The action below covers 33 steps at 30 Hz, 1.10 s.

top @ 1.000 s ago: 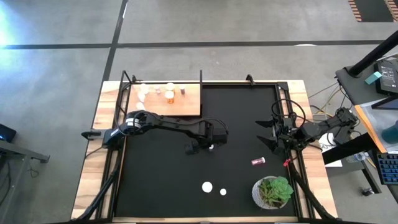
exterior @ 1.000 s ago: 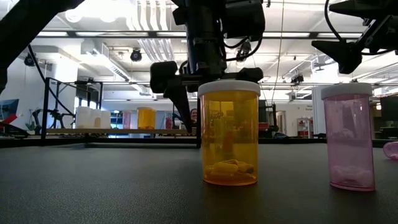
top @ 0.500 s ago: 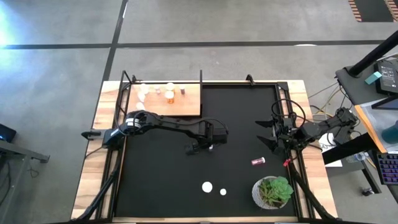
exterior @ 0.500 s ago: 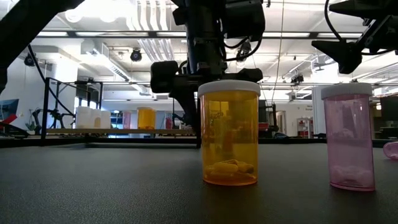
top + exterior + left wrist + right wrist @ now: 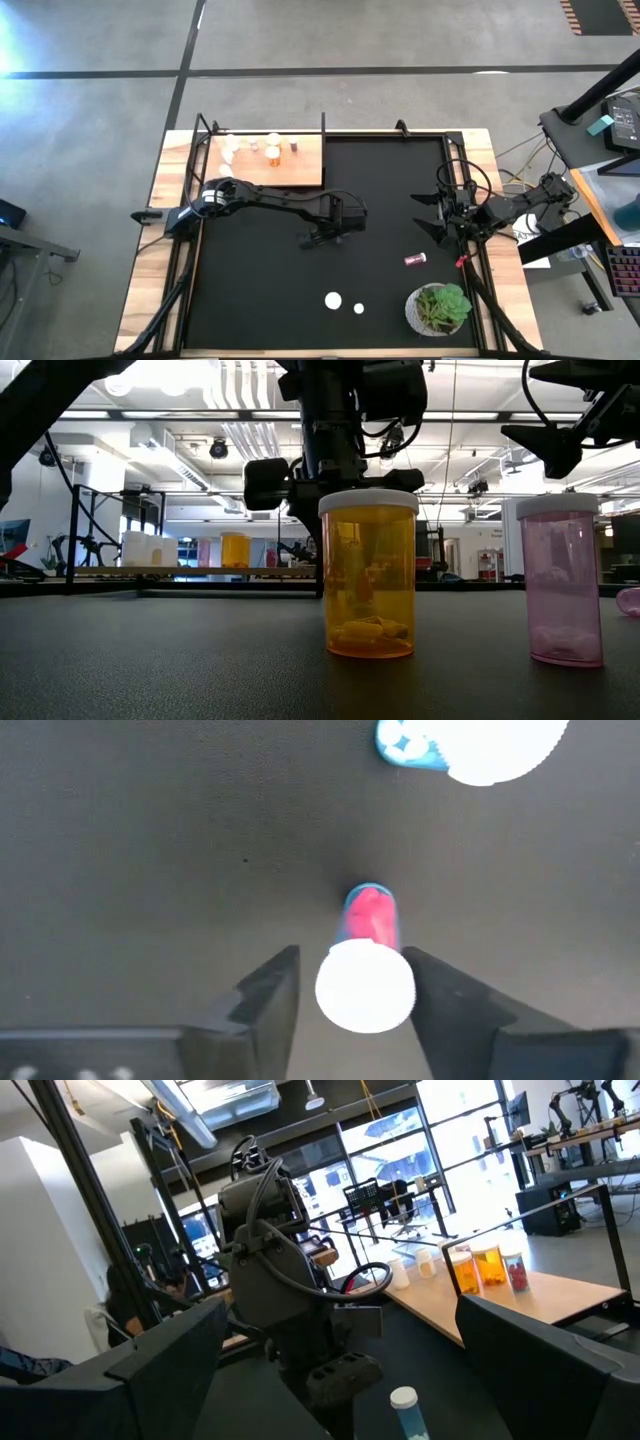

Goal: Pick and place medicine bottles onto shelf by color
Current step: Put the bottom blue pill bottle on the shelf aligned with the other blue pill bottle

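Overhead: left gripper [image 5: 327, 236] mid-table over small bottle; shelf [image 5: 272, 163] at far left corner carries about five bottles; three loose bottles plus plant [image 5: 441, 308] near right.

Left wrist: fingers [image 5: 268, 995] flank white-capped blue bottle [image 5: 366, 982], not visibly pinching. Light, rigid, slick plastic; grip body below cap.

Right gripper [image 5: 431, 213] spread, idle at right edge.

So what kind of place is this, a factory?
More likely a robotics lab: an open hall with ceiling ducts, other metal rigs behind, and a desk with a keyboard beside the table.
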Each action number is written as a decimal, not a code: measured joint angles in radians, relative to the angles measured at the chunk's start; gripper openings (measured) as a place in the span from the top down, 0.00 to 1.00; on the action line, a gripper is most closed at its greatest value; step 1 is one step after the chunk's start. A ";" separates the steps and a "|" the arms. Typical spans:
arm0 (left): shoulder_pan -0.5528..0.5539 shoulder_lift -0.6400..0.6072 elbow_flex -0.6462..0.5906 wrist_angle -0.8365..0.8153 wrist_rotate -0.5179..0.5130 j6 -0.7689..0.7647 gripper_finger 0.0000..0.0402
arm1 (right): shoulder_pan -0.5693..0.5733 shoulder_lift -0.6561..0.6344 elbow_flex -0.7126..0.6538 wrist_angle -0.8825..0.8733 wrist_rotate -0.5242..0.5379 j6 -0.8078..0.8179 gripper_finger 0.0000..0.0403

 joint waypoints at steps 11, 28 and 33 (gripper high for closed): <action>0.000 0.000 -0.001 -0.003 -0.004 0.013 0.77 | 0.000 0.000 0.000 0.000 0.000 0.000 0.05; 0.064 -0.154 0.003 -0.352 0.000 0.100 0.76 | 0.000 0.000 0.000 0.000 0.000 0.000 0.05; 0.143 -0.222 0.002 -0.439 -0.018 0.135 0.76 | 0.000 0.000 0.000 0.000 0.000 0.000 0.05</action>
